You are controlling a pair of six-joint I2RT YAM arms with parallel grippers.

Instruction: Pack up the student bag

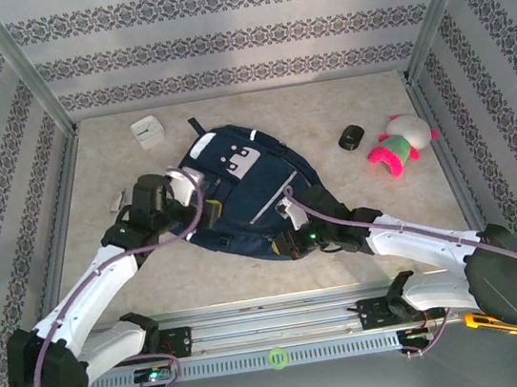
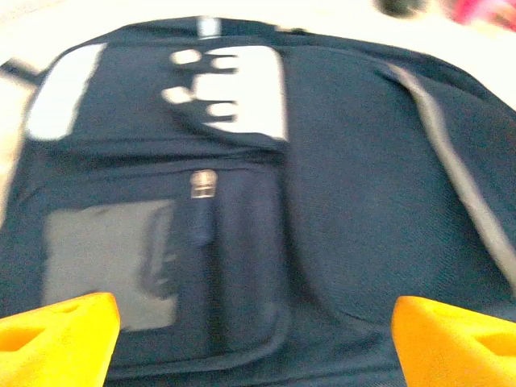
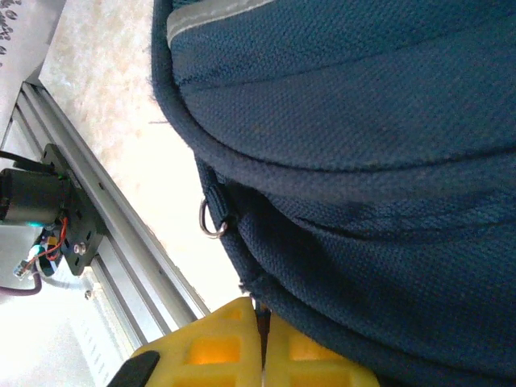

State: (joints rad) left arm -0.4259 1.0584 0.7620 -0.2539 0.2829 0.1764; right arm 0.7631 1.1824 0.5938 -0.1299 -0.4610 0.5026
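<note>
While the student bag (image 1: 240,196) lies flat on its back in the middle of the desk (image 1: 323,107), from overhead the packing looks barely begun. A white box (image 1: 148,131), a small black object (image 1: 352,137) and a pink-and-green plush toy (image 1: 398,145) all sit loose on the desk, well apart from the bag. I can't see any compartment gaping open. The left gripper (image 1: 194,201) is at the bag's left edge, the right gripper (image 1: 289,237) at its near right edge.

From the left wrist, blurred as it is, the left gripper (image 2: 254,339) stands spread wide. Its yellow fingertips (image 2: 56,339) are far apart and hold nothing, and the bag's front (image 2: 347,201) and a zipper pull (image 2: 202,187) lie just ahead.

From the right wrist, the right gripper (image 3: 262,355) is pressed together right against the bag's seam (image 3: 363,161). It seems to nip a thin dark tab there, perhaps a zipper pull, near a metal ring (image 3: 211,219). I'd judge opening the bag comes first, and all the loading is left.
</note>
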